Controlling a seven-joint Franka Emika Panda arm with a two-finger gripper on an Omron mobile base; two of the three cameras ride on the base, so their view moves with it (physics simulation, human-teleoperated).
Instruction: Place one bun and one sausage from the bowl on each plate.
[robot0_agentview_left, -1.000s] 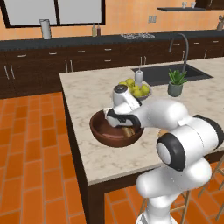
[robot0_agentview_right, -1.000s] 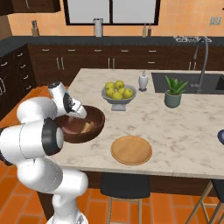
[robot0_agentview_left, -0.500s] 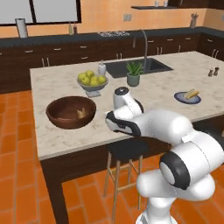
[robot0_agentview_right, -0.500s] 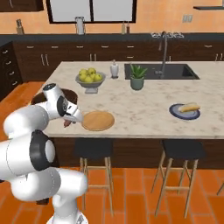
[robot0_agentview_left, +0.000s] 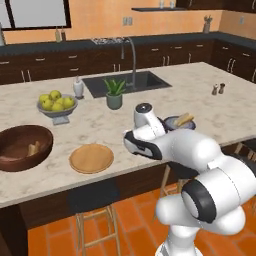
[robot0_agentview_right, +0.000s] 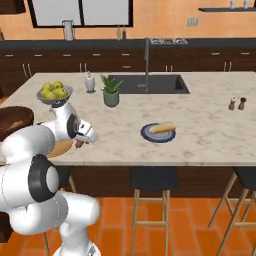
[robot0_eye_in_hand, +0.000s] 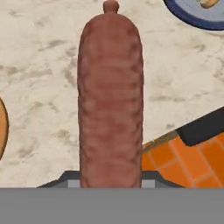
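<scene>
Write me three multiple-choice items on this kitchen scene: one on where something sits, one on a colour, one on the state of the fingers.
1. Where is the tan wooden plate?
A. in the sink
B. on the counter beside the bowl
C. on a stool

2. What colour is the plate under the bun?
A. dark blue
B. red
C. green

3. What are the fingers doing?
A. spread open, holding nothing
B. shut on a bun
C. shut on the sausage

Key: B, it lies right of the bowl; A, its rim is blue; C, the hand view shows the sausage gripped.

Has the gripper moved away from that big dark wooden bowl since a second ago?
Yes. The gripper, shut on the sausage, was inside the bowl earlier; now it hangs past the tan plate, toward the blue plate.
</scene>
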